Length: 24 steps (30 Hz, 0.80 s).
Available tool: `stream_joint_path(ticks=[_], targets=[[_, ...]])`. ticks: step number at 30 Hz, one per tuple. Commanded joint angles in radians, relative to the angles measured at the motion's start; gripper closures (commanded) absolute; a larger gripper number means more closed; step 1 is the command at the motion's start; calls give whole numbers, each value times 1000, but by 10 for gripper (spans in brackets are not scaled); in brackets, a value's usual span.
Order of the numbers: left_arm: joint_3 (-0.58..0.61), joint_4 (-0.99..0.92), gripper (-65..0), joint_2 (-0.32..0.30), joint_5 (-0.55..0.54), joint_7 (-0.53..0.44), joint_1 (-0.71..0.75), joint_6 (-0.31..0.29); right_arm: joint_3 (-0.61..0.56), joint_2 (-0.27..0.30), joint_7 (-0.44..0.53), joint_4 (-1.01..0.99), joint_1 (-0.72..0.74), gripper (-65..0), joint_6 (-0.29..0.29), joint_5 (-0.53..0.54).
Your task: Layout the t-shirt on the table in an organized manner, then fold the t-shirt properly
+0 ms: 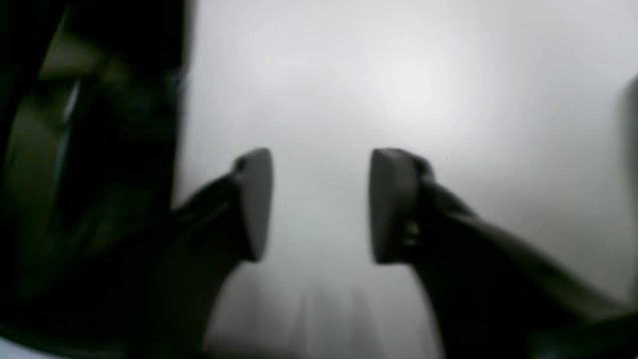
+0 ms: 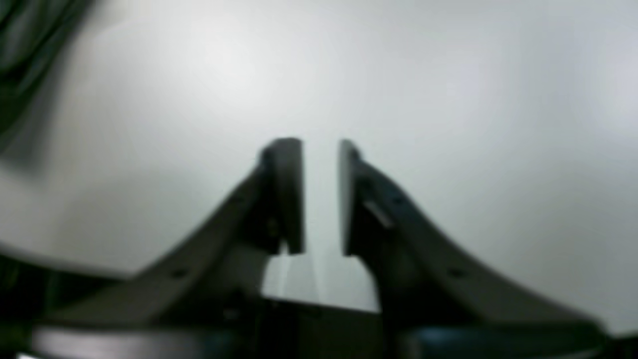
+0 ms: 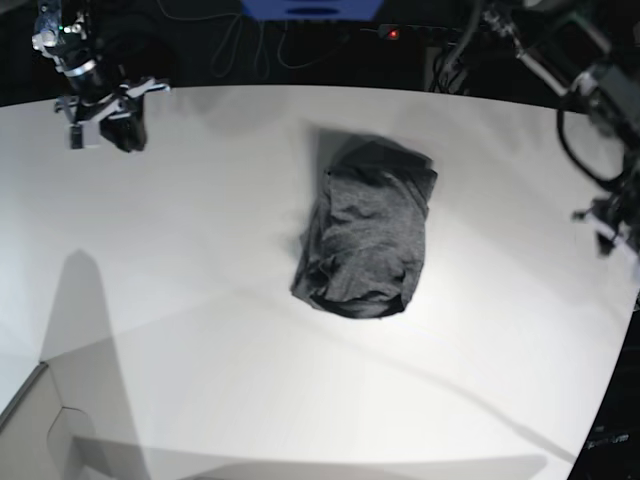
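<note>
Along the left edge of the base view, the right pincer (image 3: 100, 125) hung above the far left corner of the tabletop (image 3: 200, 300), well apart from the garment. Its own wrist camera showed the right pincer (image 2: 321, 197) with its two jaws drawn close, only a narrow slit of white surface visible between them, and nothing gripped. A dark blurred mass sat in that view's upper left corner; what it was could not be told.

Near the middle of the tabletop lay one t-shirt (image 3: 370, 230), dark heather grey, bundled into a compact rumpled oblong with its creased folds showing and no sleeve clearly spread out. It rested flat on the white surface, touched by neither arm.

At the front left corner, one pale cardboard box (image 3: 40, 430) poked into view.

On the right edge of the base view, the left pincer (image 3: 610, 225) hovered beyond the t-shirt, blurred. From its wrist camera the left pincer (image 1: 321, 204) stood with its two pads parted by a clear gap, bare tabletop between them, holding nothing.

One garment, two pincers, one box.
</note>
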Motion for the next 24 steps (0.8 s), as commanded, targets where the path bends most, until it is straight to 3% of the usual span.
stream_joint_path(ticks=[1, 2, 6, 11, 16, 20, 24], targets=[[-36, 31, -203, -19, -19, -13, 24, 0, 48, -13, 23, 13, -23, -31, 6, 10], [-78, 36, -162, -19, -19, -15, 64, 0, 93, -34, 23, 13, -34, 0, 6, 10], [-219, 42, 0, -18, -19, -22, 232, 0, 222, -93, 23, -17, -54, 0, 6, 10], [-346, 6, -2, 34, -19, -62, 416, 0, 287, -125, 23, -164, -59, 0, 6, 10], [-357, -230, -2, 90, -13, -326, 554, 0, 304, -145, 29, -365, -28, 0, 15, 10], [-294, -551, -2, 85, -10, -529, 561, 0, 300, -119, 24, -575, 33, 0, 164, 7], [-163, -877, -2, 21, -10, -750, 543, 0, 300, -109, 32, -713, 67, 0, 283, 6]])
